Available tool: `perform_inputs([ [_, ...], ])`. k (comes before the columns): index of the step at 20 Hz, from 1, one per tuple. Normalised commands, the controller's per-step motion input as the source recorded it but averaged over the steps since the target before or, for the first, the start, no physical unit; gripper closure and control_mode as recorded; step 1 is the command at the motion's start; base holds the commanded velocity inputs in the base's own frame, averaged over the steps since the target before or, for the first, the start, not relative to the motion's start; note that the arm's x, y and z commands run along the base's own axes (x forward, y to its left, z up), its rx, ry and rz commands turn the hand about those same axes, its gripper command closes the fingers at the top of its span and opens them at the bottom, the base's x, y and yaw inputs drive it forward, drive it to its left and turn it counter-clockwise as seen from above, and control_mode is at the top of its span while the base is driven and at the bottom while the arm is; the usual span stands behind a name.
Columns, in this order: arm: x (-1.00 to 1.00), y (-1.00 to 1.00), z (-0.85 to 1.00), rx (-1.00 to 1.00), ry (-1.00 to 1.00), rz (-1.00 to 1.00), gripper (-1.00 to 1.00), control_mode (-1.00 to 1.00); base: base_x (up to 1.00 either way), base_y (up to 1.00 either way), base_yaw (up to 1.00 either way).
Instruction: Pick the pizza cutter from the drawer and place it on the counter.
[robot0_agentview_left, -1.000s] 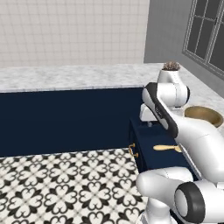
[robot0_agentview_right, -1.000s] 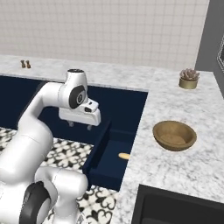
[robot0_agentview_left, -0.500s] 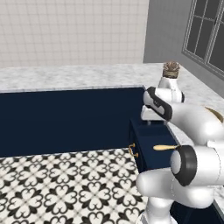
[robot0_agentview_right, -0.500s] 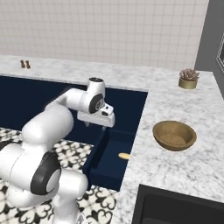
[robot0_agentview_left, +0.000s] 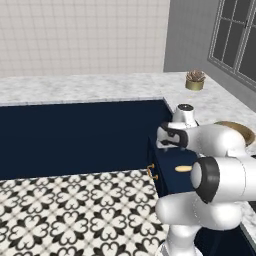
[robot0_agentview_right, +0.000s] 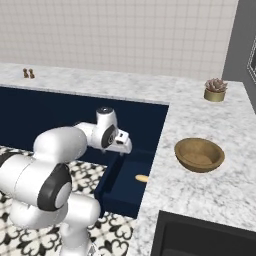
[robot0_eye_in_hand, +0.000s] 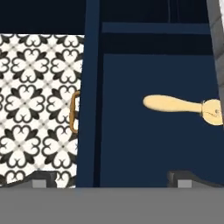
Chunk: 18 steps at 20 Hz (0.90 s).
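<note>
Tan-yellow, the pizza cutter (robot0_eye_in_hand: 183, 106) lies untouched at centre right of the hand view, inside the pulled-out drawer (robot0_eye_in_hand: 148, 144). The gripper (robot0_eye_in_hand: 111, 178) hovers above, spread wide and empty; grasping, lifting and setting it on the marble desk (robot0_agentview_right: 200, 190) all remain.

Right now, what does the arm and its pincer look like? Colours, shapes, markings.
The arm is glossy white, built of bulbous rounded segments with dark grey-black joint rings and caps. One round grey cap tops the wrist link. No cables or markings are visible. The pincer shows as two small dark grey blocky finger tips in the hand view.
</note>
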Motion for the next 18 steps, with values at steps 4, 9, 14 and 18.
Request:
perform_inputs([
  [4, 0.92, 0.01, -0.27, -0.12, 0.00, 0.00, -1.00, -1.00, 0.00, 0.00, 0.00],
  [9, 0.51, 0.35, -0.17, -0.08, 0.06, 0.00, -1.00, -1.00, 0.00, 0.00, 0.00],
  [14, 0.53, 0.00, -0.20, 0.03, 0.30, 0.00, -1.00, -1.00, 0.00, 0.00, 0.00],
  [18, 0.67, -0.12, -0.54, 0.13, 0.26, 0.00, -1.00, -1.00, 0.00, 0.00, 0.00],
])
